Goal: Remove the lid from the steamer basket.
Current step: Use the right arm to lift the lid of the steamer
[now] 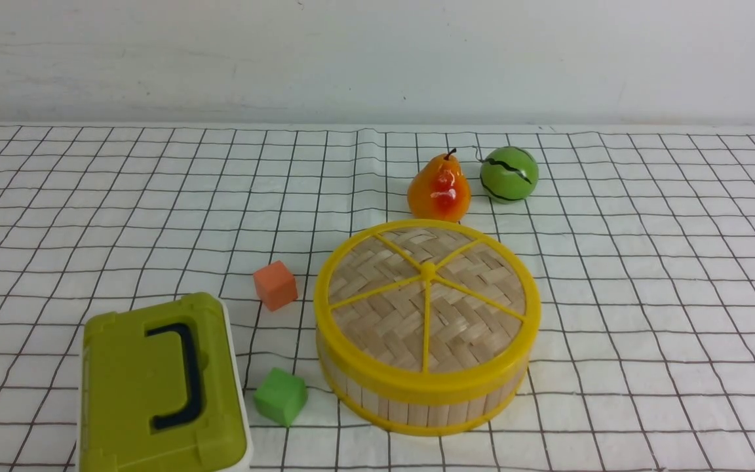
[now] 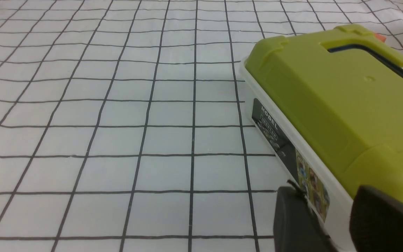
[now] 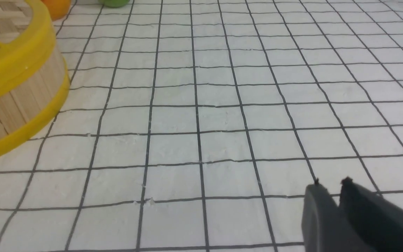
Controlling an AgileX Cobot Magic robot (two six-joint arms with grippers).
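Note:
The lid [image 1: 426, 308], a woven bamboo disc with a yellow rim and yellow spokes, sits flat on the steamer basket [image 1: 417, 406] at the middle of the table. Neither arm shows in the front view. In the right wrist view the basket [image 3: 23, 101] with its lid [image 3: 19, 59] stands well off to one side of my right gripper [image 3: 331, 183]. That gripper hangs over bare cloth, its tips a narrow gap apart and nothing between them. My left gripper [image 2: 327, 196] is open and empty, close beside the olive-green box [image 2: 334, 101].
The olive-green box [image 1: 161, 387] with a dark handle stands at the front left. An orange cube [image 1: 275, 285] and a green cube [image 1: 280, 395] lie between it and the basket. A toy pear [image 1: 438, 187] and a green melon ball [image 1: 509, 174] sit just behind the basket.

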